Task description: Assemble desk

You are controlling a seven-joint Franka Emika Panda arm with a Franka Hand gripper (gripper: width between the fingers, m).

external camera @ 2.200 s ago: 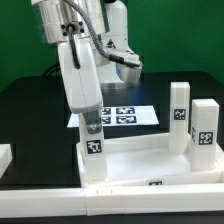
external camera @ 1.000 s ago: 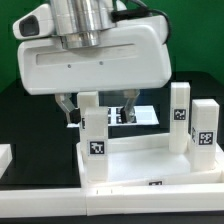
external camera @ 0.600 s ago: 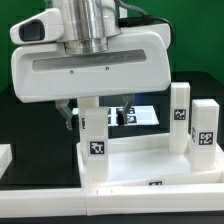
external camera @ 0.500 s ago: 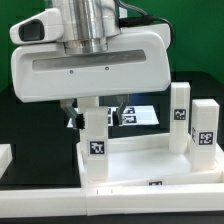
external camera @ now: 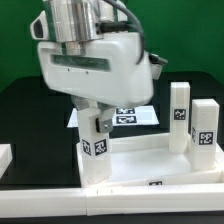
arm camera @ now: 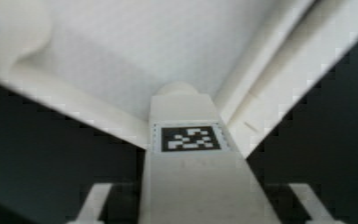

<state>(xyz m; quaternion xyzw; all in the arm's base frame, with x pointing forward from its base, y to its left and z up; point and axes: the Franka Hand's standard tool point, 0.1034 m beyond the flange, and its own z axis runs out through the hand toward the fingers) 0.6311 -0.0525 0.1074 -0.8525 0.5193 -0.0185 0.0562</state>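
Observation:
The white desk top [external camera: 140, 165] lies flat with its rim up. A short white leg [external camera: 92, 138] with a black-and-white tag stands in its corner socket on the exterior view's left. My gripper [external camera: 91, 122] comes down over this leg and is shut on its upper part. In the wrist view the leg [arm camera: 197, 150] runs between my two fingers [arm camera: 98, 205], its tag facing the camera, with the desk top [arm camera: 123, 50] beyond it. Two more tagged legs [external camera: 179, 115] [external camera: 204, 125] stand at the exterior view's right. The bulky hand is just above the top end of the held leg.
The marker board [external camera: 135, 116] lies on the black table behind the desk top. A long white bar [external camera: 60, 200] runs along the front edge. A small white piece [external camera: 5, 155] sits at the exterior view's far left.
The jaws were already closed on the leg on the exterior view's left. Since then the hand has turned about its vertical axis while still on the leg.

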